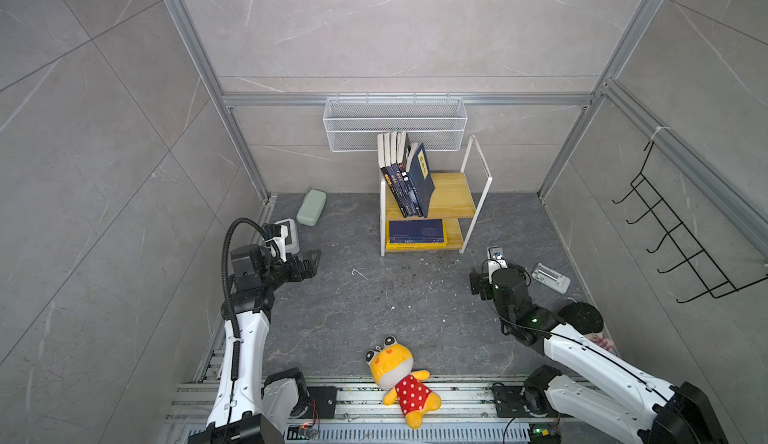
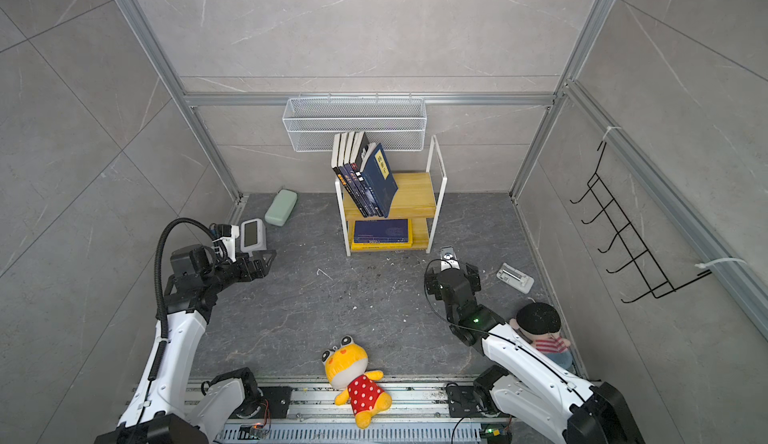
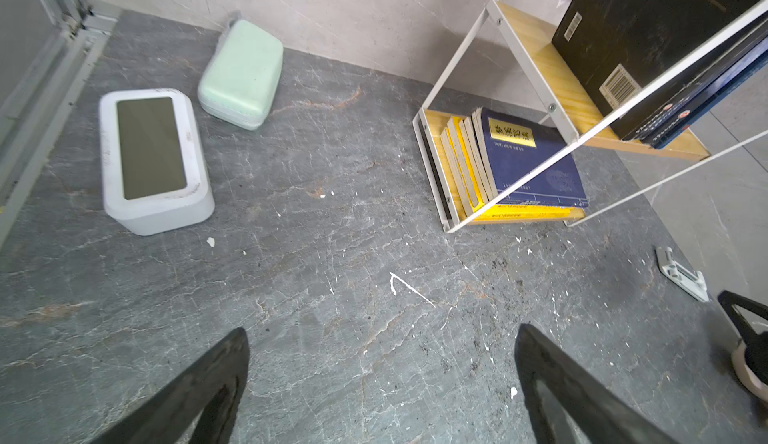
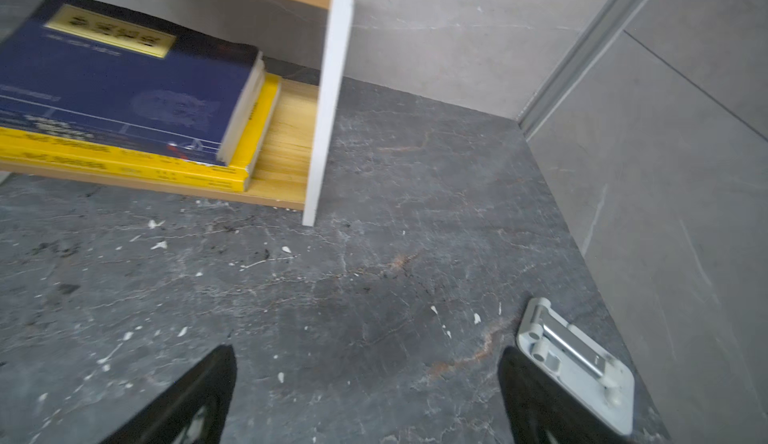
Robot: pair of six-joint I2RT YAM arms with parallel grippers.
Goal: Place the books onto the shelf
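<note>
Left pincer (image 3: 382,328) and right pincer (image 4: 365,347) gape empty; thin navy and yellow paperback books (image 1: 419,184) sit on the far two-tier wooden, white-framed shelf (image 1: 453,196); we should back away clear of its frame

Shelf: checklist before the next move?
1. Left gripper open, empty: ok.
2. Right gripper open, empty: ok.
3. Shelf upright on table: ok.
4. Flat stack lying on lower tier: ok.
5. Top-tier books stable: cannot tell; they lean.
6. No books seen on table: ok.
</note>
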